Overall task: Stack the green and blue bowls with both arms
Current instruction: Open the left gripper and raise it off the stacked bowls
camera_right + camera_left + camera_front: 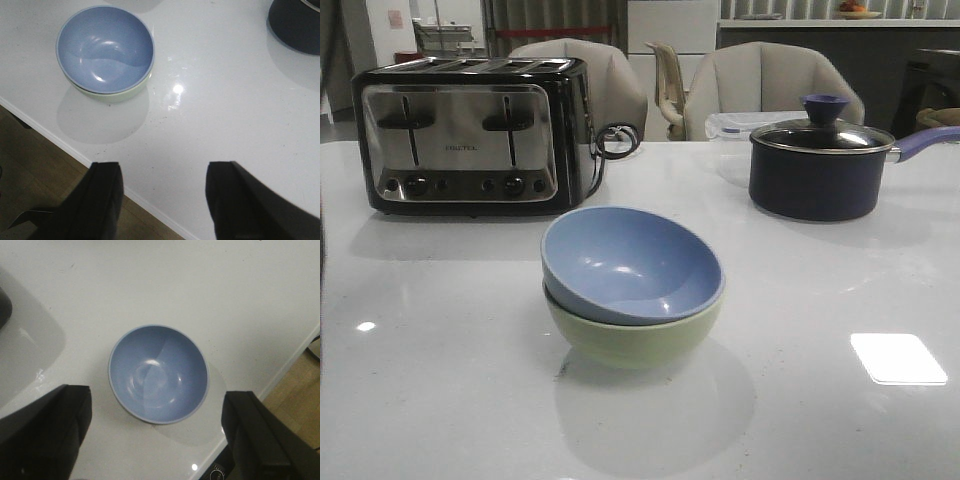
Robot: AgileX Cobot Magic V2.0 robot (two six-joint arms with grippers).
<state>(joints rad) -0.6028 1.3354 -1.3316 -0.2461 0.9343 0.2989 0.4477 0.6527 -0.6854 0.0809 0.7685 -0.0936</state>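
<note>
The dusty blue bowl (632,264) sits tilted inside the pale green bowl (635,338) at the middle of the white table. Only a sliver of an arm shows at the left edge of the front view. In the left wrist view the blue bowl (158,373) lies well below my left gripper (157,405), which is open and empty, its fingers (55,430) wide apart; the green bowl is hidden under it there. In the right wrist view the blue bowl (105,48) rests in the green bowl (117,93), away from my right gripper (162,172), which is open and empty over the table's edge.
A black and chrome toaster (472,134) stands at the back left. A dark saucepan (817,168) with a purple-knobbed glass lid stands at the back right; it also shows in the right wrist view (295,25). Chairs stand behind the table. The table edge (60,142) drops to wooden floor.
</note>
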